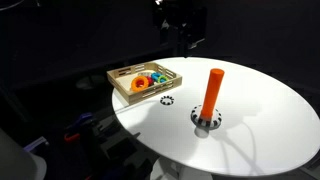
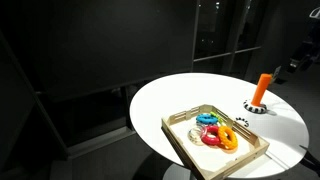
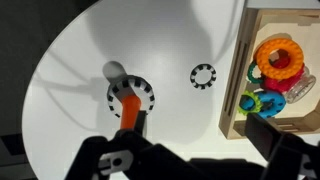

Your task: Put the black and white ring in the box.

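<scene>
Surface: round white table (image 3: 80, 60), smooth and brightly lit, its curved edge dropping off into black below me. Room: dark in both exterior views, and I can make out only dim glossy panels (image 2: 220, 35) behind the table. End effector: my gripper (image 3: 195, 165), held well above the tabletop, with its fingers (image 3: 108, 160) spread wide and nothing between them. In an exterior view it is only a dark shape over the far part of the table, too dim for me to read its outline. Task item: the black and white ring (image 3: 204, 76), lying flat on bare table below me, ahead of the gap between my fingertips and touching nothing. Receptacle: the box (image 3: 233, 85), a shallow tray of light wood, lying off toward the finger at the right of the wrist view. It is near the ring but apart from it, with one low wall turned toward the ring. Contents of the box: coloured rings (image 3: 277, 58), orange, blue and green, piled together. Other fixture: orange peg (image 3: 130, 112), standing upright on a checkered base (image 3: 143, 90), below me on the opposite side of the ring from the box. The ring therefore lies between base and box, closer to the box.
</scene>
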{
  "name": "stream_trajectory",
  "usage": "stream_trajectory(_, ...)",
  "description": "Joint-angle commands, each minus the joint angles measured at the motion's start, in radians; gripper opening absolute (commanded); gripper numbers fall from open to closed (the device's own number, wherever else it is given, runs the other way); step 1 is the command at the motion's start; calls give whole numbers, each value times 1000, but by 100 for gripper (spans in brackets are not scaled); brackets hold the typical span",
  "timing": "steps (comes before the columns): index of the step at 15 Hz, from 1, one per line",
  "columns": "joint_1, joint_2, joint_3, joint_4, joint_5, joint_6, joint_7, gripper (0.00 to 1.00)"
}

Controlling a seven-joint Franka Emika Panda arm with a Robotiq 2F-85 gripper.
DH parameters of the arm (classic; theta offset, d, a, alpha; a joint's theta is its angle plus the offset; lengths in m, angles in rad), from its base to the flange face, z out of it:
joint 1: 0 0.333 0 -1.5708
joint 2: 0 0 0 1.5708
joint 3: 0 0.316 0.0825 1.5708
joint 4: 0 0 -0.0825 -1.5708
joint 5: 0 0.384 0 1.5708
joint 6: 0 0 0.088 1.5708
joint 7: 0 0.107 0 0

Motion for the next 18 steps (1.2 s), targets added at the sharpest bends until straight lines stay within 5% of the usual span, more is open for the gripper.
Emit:
stream_trajectory(1, -20, 2, 20, 1, 10, -3, -7, 100)
stream_trajectory(18, -14, 205, 190, 49, -89, 68, 221, 100)
